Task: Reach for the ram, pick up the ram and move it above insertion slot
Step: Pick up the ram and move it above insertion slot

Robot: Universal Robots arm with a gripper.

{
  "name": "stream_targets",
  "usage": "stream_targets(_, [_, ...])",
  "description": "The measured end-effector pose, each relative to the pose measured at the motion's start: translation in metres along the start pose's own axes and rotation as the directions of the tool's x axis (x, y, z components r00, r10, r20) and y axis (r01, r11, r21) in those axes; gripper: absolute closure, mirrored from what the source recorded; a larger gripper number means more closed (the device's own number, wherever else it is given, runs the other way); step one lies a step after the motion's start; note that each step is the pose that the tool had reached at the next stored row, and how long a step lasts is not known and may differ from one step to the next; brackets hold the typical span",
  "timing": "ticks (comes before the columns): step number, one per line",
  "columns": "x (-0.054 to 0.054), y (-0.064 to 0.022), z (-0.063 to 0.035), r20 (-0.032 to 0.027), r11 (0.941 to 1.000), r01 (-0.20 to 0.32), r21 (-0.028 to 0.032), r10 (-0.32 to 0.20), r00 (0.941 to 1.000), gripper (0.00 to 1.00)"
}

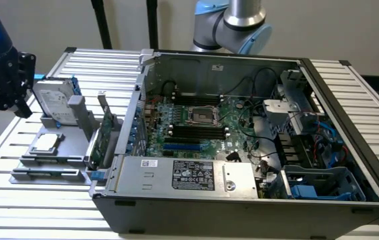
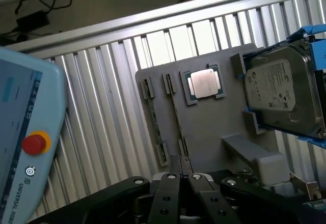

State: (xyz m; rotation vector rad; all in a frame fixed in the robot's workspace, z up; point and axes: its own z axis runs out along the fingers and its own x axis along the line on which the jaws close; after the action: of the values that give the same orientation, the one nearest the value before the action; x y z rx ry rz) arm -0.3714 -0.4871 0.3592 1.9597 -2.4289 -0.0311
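Hand [image 2: 182, 177] hovering, jaws pressed together, angled downward

A ribbed silver aluminium table [image 1: 102, 65] spreads beneath the gripper [image 2: 182, 175]. Beyond it, a plain pale wall [image 1: 329, 30] and perhaps grey floor [image 2: 117, 5].

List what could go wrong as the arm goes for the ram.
1. The gripper is shut as it faces the gray holder. Unless it opens, it would likely strike the top edge of the ram instead of straddling it.
2. A second channel runs right beside the ram, so a small offset could land there.
3. The hard drive stands tall on the same holder and might get clipped.
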Motion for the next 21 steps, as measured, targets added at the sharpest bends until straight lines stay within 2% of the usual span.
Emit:
stream_targets(5, [0.000,0.0002,0.0000,-0.0025,0.9963,0.086,0.0001,-0.086,0.9963,0.89])
stream_targets(8, [0.000,0.0021,0.0001,-0.0034,0.9933,0.115,0.0002,-0.115,0.9933,0.89])
stream_targets(11, [0.001,0.0030,0.0001,-0.0034,0.9931,0.117,0.0007,-0.117,0.9931,0.88])
stream_targets(12, [0.001,0.0030,0.0001,-0.0033,0.9931,0.117,0.0007,-0.117,0.9931,0.82])
stream_targets(13, [0.001,0.0032,0.0002,-0.0033,0.9931,0.117,0.0008,-0.117,0.9931,0.82])
stream_targets(14, [0.001,0.0032,0.0003,-0.0031,0.9931,0.117,0.0009,-0.117,0.9931,0.76])
stream_targets(15, [0.001,0.0034,0.0007,-0.0032,0.9931,0.117,0.0008,-0.117,0.9931,0.76])
stream_targets(16, [0.001,0.0035,0.0019,-0.0031,0.9931,0.117,0.0009,-0.117,0.9931,0.69])
stream_targets(21, [0.002,0.0055,0.0108,-0.0033,0.9931,0.117,0.0007,-0.117,0.9931,0.69])
